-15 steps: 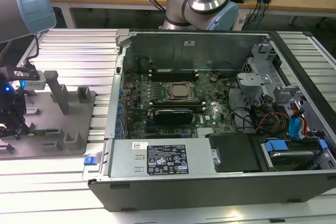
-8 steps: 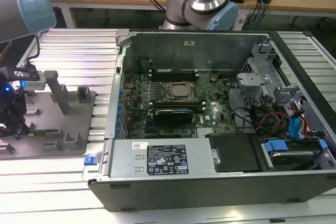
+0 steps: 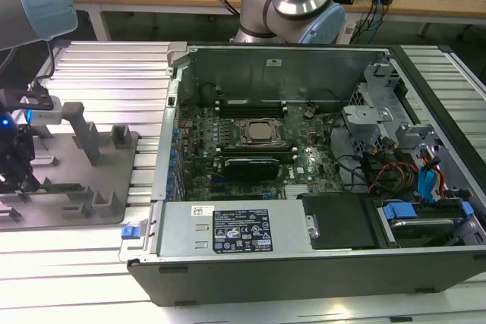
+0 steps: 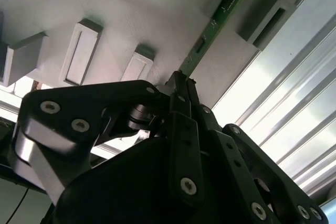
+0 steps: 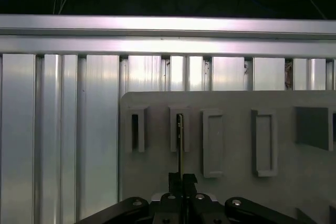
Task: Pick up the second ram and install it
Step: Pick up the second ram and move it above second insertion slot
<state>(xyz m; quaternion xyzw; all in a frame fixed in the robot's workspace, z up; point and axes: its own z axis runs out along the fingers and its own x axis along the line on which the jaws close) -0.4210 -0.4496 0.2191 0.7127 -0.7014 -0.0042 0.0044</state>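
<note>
The second ram [image 4: 215,22] is a thin green board standing on edge in a slotted block of the grey fixture plate [image 3: 106,176]. In the first wrist view the ram [image 5: 180,140] appears edge-on as a narrow dark strip rising from a slot. My gripper [image 4: 181,80] is shut on the ram's near end, its black fingers [image 5: 182,179] pressed together around the board. In the exterior view the gripper [image 3: 14,168] hangs over the fixture plate at the exterior view's far left, well away from the open computer case [image 3: 304,263].
The case lies open with the green motherboard [image 3: 250,149] and its memory slots [image 3: 250,105] exposed, cables and a drive bay toward the exterior view's right. Upright grey blocks [image 3: 83,138] stand on the fixture plate. Ribbed aluminium table profiles [image 5: 63,129] surround the plate.
</note>
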